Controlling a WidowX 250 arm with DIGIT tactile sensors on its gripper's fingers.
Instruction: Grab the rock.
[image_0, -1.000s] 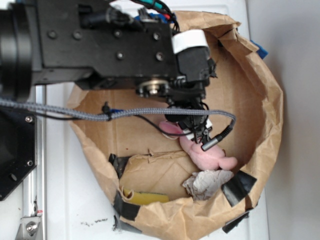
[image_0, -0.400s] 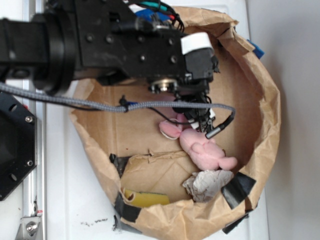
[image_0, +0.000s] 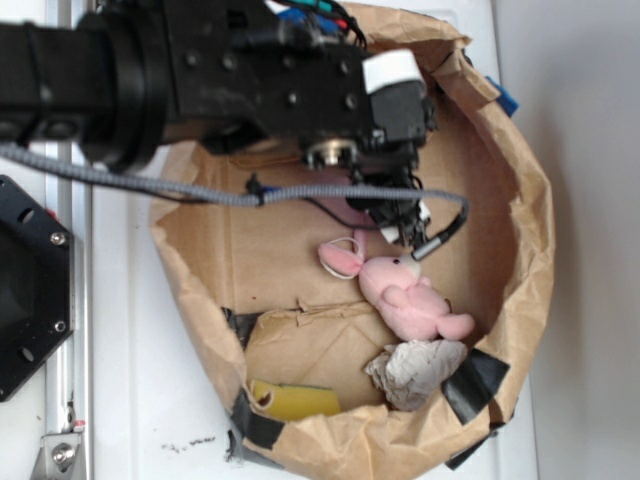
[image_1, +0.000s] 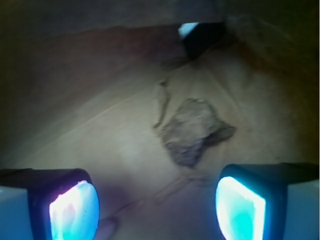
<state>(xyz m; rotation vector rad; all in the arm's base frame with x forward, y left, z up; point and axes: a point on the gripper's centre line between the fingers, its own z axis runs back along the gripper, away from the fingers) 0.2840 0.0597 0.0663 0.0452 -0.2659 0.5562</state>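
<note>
Brown paper, rolled down into a shallow bag (image_0: 520, 210) on a white tabletop (image_0: 120, 400), fills most of the overhead view, and your black arm (image_0: 200, 70) reaches across its upper half. Your gripper (image_1: 157, 205) is released: in the wrist view its two glowing blue fingertips (image_1: 75, 210) stand wide apart at the lower left and lower right, with nothing between them. The rock (image_1: 192, 130), a small rough brown stone, lies on the paper floor near the centre of the wrist view, above the fingertips and nearer the right one. From overhead the arm hides it. If you close now, you would likely pinch only air or paper, since the rock sits beyond the fingertips, not between them. Its jagged, uneven shape could also let it twist or slip out of a shallow grip. A pink plush toy (image_0: 410, 300) and a pale crumpled lump (image_0: 415, 370) lie lower in the bag; drifting that way risks grabbing the wrong thing.
</note>
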